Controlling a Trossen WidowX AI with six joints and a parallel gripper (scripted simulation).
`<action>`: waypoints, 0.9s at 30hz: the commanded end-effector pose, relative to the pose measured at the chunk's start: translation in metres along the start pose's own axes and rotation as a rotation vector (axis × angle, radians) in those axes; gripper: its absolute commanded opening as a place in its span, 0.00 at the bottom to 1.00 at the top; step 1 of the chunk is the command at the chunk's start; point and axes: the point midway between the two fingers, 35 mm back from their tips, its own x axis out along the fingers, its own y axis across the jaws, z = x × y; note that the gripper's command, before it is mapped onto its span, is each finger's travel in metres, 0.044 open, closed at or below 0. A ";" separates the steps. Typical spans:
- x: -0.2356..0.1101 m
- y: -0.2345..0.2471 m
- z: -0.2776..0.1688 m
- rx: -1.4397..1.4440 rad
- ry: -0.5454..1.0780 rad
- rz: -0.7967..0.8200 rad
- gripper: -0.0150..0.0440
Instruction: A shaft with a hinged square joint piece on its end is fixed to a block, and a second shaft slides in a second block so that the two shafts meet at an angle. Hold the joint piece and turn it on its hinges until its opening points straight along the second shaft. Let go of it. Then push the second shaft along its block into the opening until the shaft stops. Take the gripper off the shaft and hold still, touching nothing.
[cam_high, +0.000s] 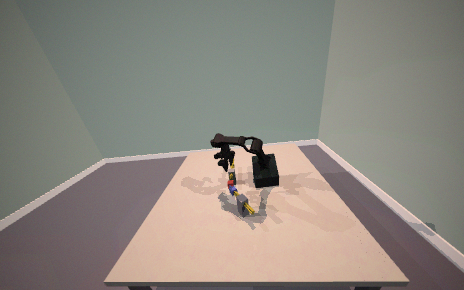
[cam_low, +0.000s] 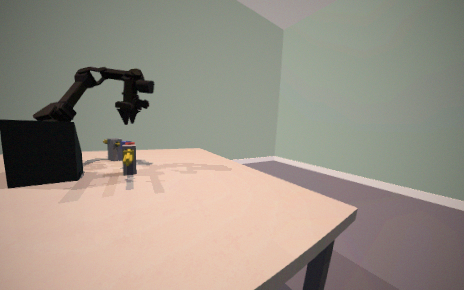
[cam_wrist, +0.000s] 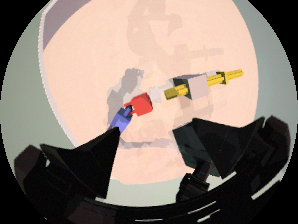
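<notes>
The red joint piece (cam_high: 230, 183) (cam_low: 130, 143) (cam_wrist: 141, 104) sits on the blue hinge part (cam_high: 233, 190) (cam_wrist: 120, 121) of the first shaft. That shaft's grey block (cam_high: 242, 202) (cam_low: 114, 150) is hidden in the wrist view. The red piece looks turned roughly toward the yellow second shaft (cam_low: 128, 156) (cam_wrist: 232, 75); its opening cannot be seen. The second shaft passes through its own grey block (cam_high: 231, 176) (cam_low: 130, 167) (cam_wrist: 197, 87). Its near end stands apart from the red piece, with a gap between. My gripper (cam_high: 226, 167) (cam_low: 129, 123) (cam_wrist: 157, 126) is open and empty above the parts, touching nothing.
The arm's black base (cam_high: 265, 172) (cam_low: 42, 152) (cam_wrist: 190, 145) stands beside the two blocks on the pale table (cam_high: 200, 250) (cam_low: 215, 215). Arm shadows fall across the table around the blocks. The table's edges show in the top and exterior views.
</notes>
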 end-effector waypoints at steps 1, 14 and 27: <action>0.005 -0.010 0.003 0.131 0.026 0.040 1.00; 0.020 -0.035 0.012 0.527 0.115 0.146 1.00; 0.035 -0.057 0.017 0.947 0.232 0.251 1.00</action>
